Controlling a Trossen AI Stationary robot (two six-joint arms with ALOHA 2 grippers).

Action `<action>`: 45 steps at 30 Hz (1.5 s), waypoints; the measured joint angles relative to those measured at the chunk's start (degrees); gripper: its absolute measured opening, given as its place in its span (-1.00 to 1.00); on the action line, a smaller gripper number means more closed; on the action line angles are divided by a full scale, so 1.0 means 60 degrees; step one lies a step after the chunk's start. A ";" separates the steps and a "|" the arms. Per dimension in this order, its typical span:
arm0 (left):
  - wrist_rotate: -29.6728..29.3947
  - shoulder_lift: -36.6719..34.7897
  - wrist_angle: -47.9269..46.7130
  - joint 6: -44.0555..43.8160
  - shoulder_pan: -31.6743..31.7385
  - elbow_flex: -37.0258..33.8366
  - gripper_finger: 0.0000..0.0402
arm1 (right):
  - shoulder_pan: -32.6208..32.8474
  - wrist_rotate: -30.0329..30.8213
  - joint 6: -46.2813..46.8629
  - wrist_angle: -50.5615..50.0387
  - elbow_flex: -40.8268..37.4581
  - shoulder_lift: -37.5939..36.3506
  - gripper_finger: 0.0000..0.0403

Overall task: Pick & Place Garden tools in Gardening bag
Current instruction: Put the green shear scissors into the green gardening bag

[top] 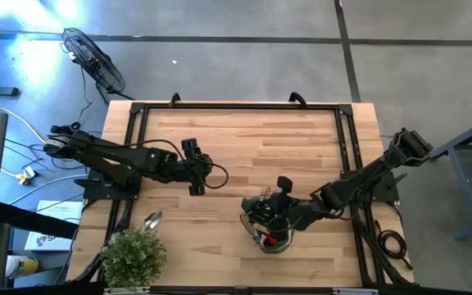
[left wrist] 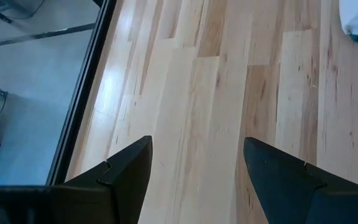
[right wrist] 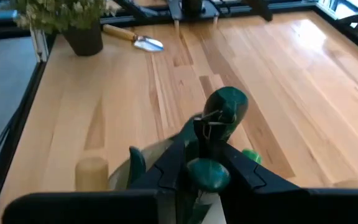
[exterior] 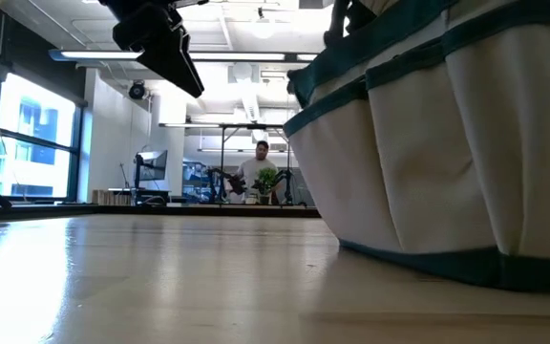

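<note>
The gardening bag [top: 267,228] stands on the table near its front edge, with tool handles sticking out of it. It fills the right of the low view [exterior: 428,143]. My right gripper [top: 283,195] hovers over the bag, shut on the green spray bottle [right wrist: 227,106]. My left gripper [top: 193,170] is open and empty above the bare table, left of the bag [left wrist: 194,162]. A wooden-handled trowel [top: 151,220] lies flat on the table by the potted plant and also shows in the right wrist view [right wrist: 134,38]. My right gripper pinches a rounded green part of the spray bottle [right wrist: 207,175] between its two fingers. The bottle's green head [right wrist: 229,102] stands out past the fingertips. The bottle is over the bag's mouth; whether it rests in the bag is hidden by the gripper.
A bushy potted plant [top: 134,256] stands at the front left corner. A tan wooden handle [right wrist: 91,172] sticks out of the bag. A black frame [top: 138,123] runs round the table. A person [exterior: 259,172] stands far off in the room behind.
</note>
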 joint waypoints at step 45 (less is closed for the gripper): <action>0.0063 0.0000 0.0011 -0.0040 -0.0004 0.0000 0.22 | 0.0262 -0.1502 0.2118 -0.4926 0.2375 0.0018 -0.83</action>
